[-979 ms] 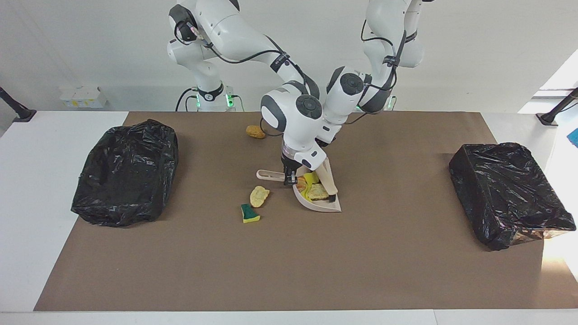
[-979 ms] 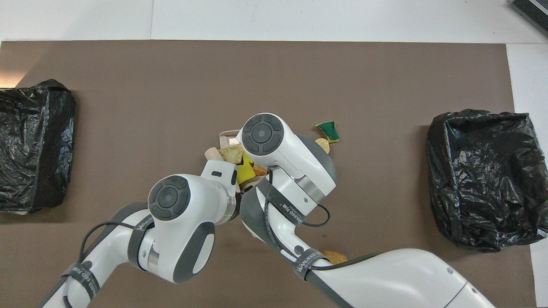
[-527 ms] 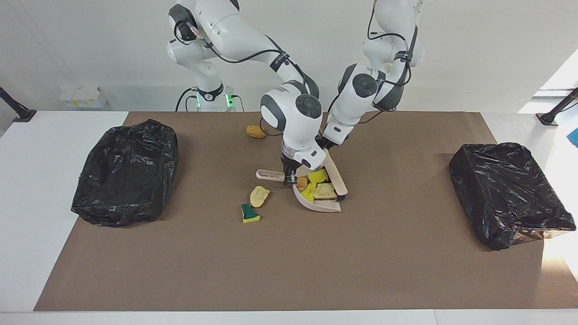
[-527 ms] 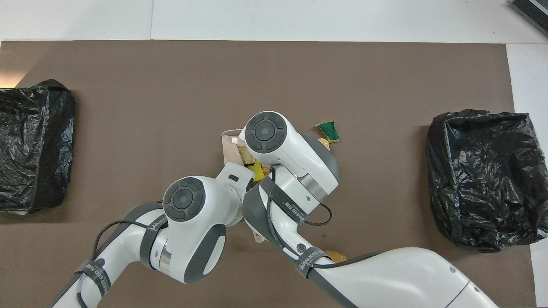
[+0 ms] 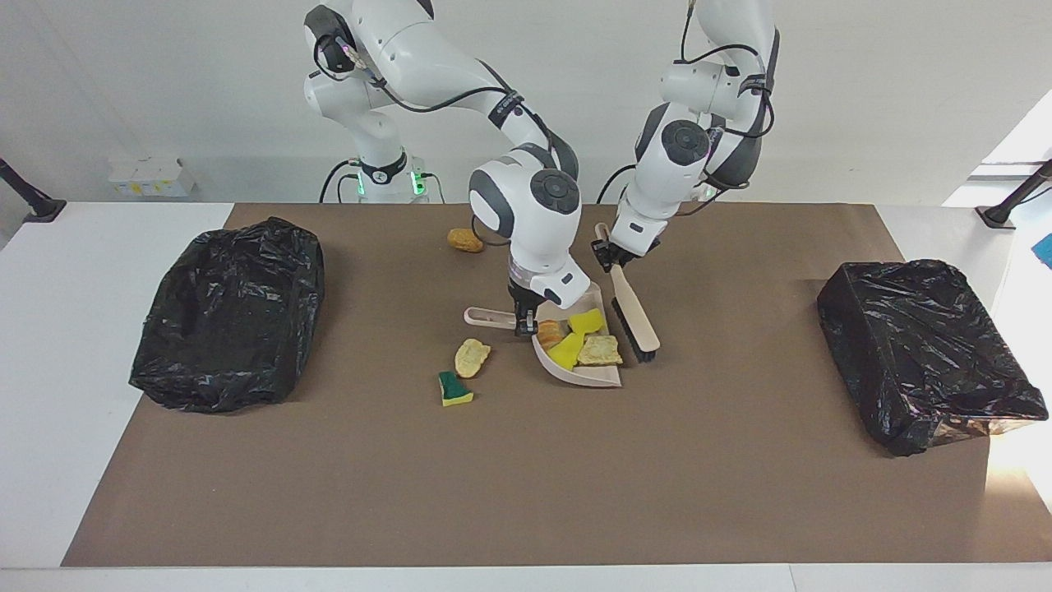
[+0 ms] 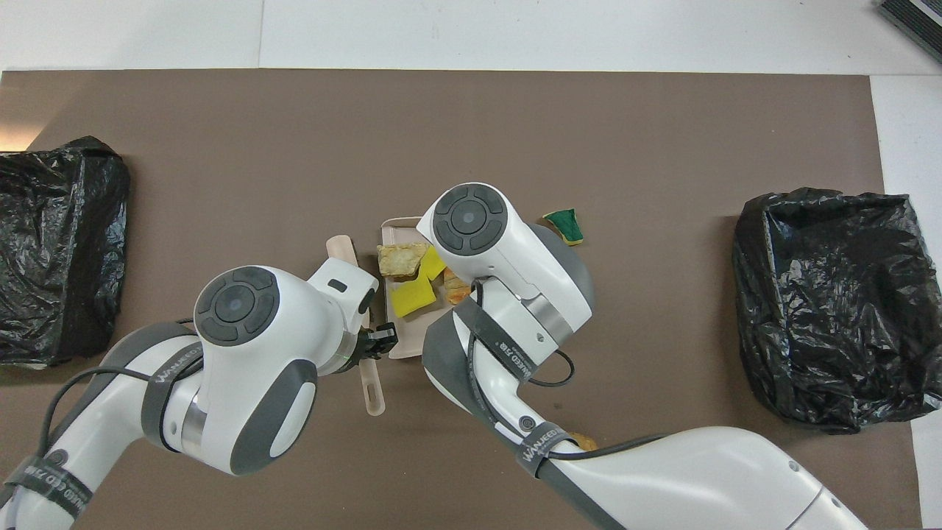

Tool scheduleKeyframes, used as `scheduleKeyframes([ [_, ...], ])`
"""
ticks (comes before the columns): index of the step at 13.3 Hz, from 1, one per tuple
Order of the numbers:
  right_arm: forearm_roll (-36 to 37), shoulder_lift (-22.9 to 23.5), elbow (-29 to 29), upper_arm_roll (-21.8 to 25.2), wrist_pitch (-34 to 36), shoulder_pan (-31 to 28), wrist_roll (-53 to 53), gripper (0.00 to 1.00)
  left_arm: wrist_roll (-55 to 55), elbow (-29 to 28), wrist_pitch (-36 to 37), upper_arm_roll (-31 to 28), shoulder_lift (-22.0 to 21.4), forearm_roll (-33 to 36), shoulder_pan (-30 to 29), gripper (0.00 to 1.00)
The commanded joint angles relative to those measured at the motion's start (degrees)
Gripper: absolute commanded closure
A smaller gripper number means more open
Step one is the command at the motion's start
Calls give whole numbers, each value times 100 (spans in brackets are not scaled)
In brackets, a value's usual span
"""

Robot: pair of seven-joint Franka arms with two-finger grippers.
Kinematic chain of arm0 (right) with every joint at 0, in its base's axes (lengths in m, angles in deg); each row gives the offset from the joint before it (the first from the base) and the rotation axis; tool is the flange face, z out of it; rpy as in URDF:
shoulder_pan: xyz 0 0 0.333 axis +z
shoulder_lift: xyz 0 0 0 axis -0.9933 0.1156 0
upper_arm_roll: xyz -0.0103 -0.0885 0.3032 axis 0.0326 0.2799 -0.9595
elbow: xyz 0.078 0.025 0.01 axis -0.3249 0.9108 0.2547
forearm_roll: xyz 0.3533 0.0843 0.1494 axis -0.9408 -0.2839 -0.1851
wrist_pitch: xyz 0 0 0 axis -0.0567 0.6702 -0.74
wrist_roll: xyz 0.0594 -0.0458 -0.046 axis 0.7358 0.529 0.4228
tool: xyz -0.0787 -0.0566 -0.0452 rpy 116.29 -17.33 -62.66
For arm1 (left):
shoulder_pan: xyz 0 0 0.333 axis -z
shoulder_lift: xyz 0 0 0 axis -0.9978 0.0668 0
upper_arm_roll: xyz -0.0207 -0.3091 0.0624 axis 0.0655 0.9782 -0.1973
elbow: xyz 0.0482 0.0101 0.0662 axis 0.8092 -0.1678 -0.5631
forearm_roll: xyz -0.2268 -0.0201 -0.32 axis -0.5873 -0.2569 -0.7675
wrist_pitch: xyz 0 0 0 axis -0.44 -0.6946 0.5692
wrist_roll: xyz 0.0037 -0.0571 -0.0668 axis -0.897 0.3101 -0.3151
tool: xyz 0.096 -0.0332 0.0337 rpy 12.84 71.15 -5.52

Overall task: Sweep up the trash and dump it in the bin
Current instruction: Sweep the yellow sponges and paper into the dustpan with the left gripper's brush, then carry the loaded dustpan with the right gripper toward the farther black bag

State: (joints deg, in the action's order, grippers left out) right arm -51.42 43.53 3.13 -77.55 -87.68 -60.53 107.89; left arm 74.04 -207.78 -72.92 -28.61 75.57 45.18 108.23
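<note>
The beige dustpan (image 5: 575, 376) lies mid-table and holds yellow sponge pieces (image 5: 567, 352) and a tan bread chunk (image 5: 600, 351). My right gripper (image 5: 526, 323) is shut on the dustpan's handle (image 5: 486, 316); in the overhead view its own arm hides it. My left gripper (image 5: 606, 256) is shut on the handle of the beige brush (image 5: 637, 316), which slants down beside the pan toward the left arm's end, bristles low. Loose trash lies outside the pan: a bread chunk (image 5: 472, 358), a green-topped sponge (image 5: 454, 389) (image 6: 565, 224), and a brown chunk (image 5: 465, 240) close to the robots.
A bin lined with a black bag (image 5: 920, 349) (image 6: 824, 302) stands at the left arm's end. Another black-bagged bin (image 5: 230, 312) (image 6: 59, 250) stands at the right arm's end. Brown paper (image 5: 526, 477) covers the table.
My left arm has risen and drawn the brush out of the dustpan toward its own end of the table. The trash in the pan is now uncovered. The right gripper has barely moved.
</note>
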Motion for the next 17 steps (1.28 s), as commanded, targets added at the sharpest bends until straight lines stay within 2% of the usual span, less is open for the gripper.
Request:
scheduleKeyframes([
  [1,-190,-447,407,-90,-158,-279,236,100,-340,-92,255,41,-310,83,-202,100],
  [8,-788,-1642,1092,-90,-115,-1333,1316,100,-368,-760,-262,85,-706,83,-80,100],
  [11,-788,-2213,1461,-90,-89,-1842,1781,100,-262,-812,-350,85,-636,74,464,100],
  [15,-797,-2847,1603,-81,297,-2562,2168,100,616,-1119,-947,94,-574,74,1491,100],
  [17,-1102,-3058,1813,-46,360,-3019,2834,100,1045,-1278,-1070,94,-574,74,1957,100],
])
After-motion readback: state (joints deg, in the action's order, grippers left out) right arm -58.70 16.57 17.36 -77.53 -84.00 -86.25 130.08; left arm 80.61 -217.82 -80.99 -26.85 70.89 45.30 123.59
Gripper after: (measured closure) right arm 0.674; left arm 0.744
